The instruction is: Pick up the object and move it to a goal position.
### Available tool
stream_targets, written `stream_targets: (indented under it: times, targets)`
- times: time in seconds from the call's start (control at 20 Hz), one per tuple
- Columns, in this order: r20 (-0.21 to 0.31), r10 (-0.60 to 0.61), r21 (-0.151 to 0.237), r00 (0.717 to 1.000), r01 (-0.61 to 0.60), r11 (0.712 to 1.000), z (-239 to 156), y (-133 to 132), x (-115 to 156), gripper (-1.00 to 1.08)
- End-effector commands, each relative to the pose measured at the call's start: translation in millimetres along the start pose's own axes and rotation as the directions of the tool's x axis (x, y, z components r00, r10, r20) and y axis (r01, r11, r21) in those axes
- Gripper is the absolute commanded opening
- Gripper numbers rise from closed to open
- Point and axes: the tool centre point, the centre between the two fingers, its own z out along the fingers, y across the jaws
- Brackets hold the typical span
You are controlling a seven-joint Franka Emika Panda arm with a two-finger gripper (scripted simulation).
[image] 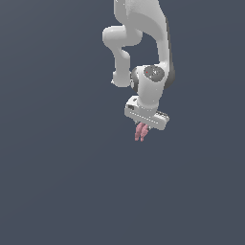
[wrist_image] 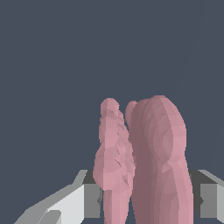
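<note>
The gripper [image: 142,130] is closed on the pink object [image: 140,132], which hangs below it; this looks like the carry step. Next comes steady travel to the goal, unseen here.

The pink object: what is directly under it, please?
Nothing visible. The pink object hangs from the gripper with only plain dark background below it. Its upper part is covered by the gripper body, and no surface or goal marker can be seen.
</note>
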Motion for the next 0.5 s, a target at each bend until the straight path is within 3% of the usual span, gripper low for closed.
stream_targets:
  times: [0.0,0.45]
  targets:
    - [-0.001,0.000,0.001,1.000,0.000,1.000,-13,3,7,-1.00]
    - [0.000,0.001,0.001,1.000,-0.001,1.000,-85,17,42,-1.00]
